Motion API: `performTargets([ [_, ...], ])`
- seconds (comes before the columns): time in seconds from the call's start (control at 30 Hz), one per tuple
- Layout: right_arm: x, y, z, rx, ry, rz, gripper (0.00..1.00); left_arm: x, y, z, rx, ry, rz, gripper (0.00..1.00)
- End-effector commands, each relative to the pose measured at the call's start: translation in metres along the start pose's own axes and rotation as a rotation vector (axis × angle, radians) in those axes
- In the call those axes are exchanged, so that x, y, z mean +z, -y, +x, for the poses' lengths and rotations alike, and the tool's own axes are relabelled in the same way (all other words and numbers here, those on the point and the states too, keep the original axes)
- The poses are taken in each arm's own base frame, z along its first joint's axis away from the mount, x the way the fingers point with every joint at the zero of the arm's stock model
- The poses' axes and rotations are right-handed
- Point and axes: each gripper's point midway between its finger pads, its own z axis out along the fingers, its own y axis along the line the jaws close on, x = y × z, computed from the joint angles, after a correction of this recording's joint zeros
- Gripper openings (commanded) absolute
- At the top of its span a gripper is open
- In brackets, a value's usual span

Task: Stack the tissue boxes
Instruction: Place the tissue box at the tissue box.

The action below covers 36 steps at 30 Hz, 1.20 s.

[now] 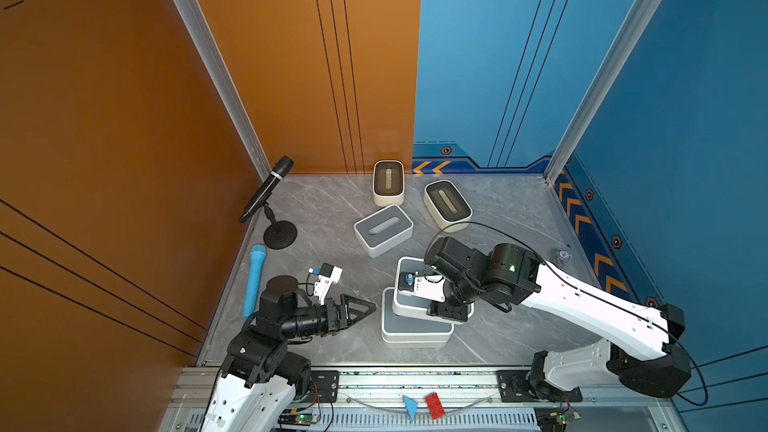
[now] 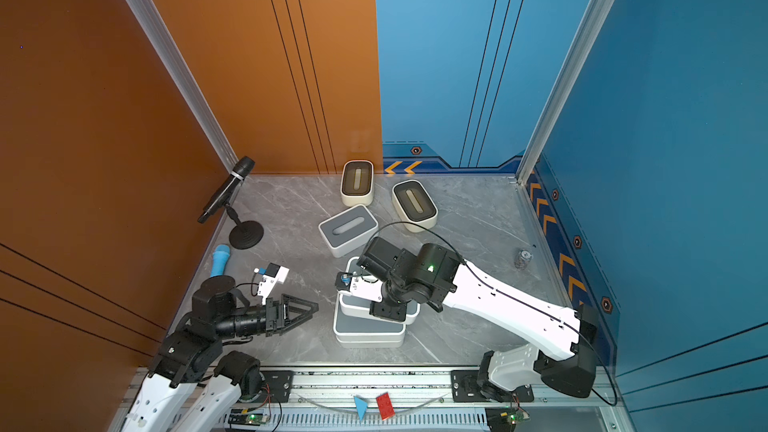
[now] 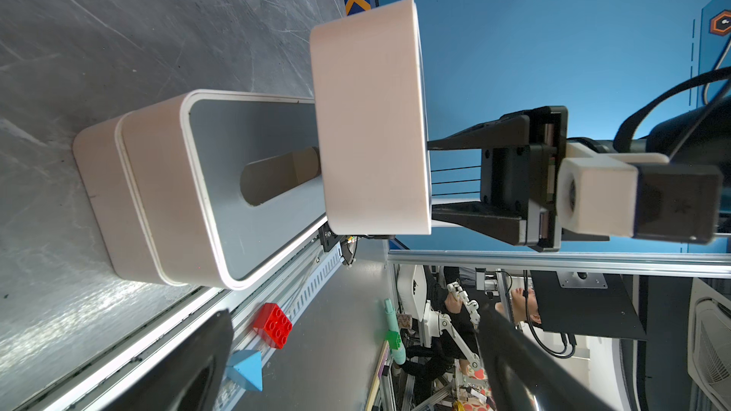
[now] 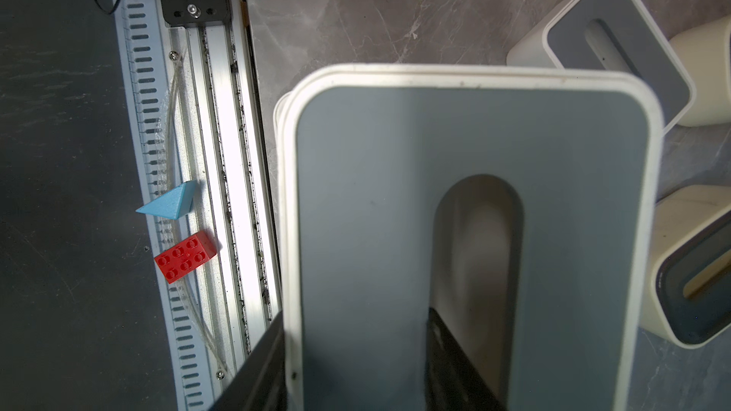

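Observation:
Near the table's front a stack of two tissue boxes, the top one grey-lidded, rests on the marble. A second grey-lidded box sits skewed over its far end, with my right gripper shut on it. In the right wrist view one finger lies outside the box wall and the other is down the lid slot. In the left wrist view the held box hangs over the stack; contact between them cannot be told. My left gripper stands open and empty just left of the stack. A third grey-lidded box and two dark-lidded boxes lie behind.
A black microphone on a stand stands at the back left by the orange wall. A blue microphone lies along the left edge. A small jar sits at the right. A red brick and a blue wedge lie on the front rail.

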Motion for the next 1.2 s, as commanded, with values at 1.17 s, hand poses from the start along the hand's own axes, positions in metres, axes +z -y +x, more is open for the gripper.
performTargets([
  [1.17, 0.027, -0.018, -0.014, -0.109, -0.013, -0.017, 0.37, 0.005, -0.02, 0.016, -0.066, -0.051, 0.0, 0.98],
])
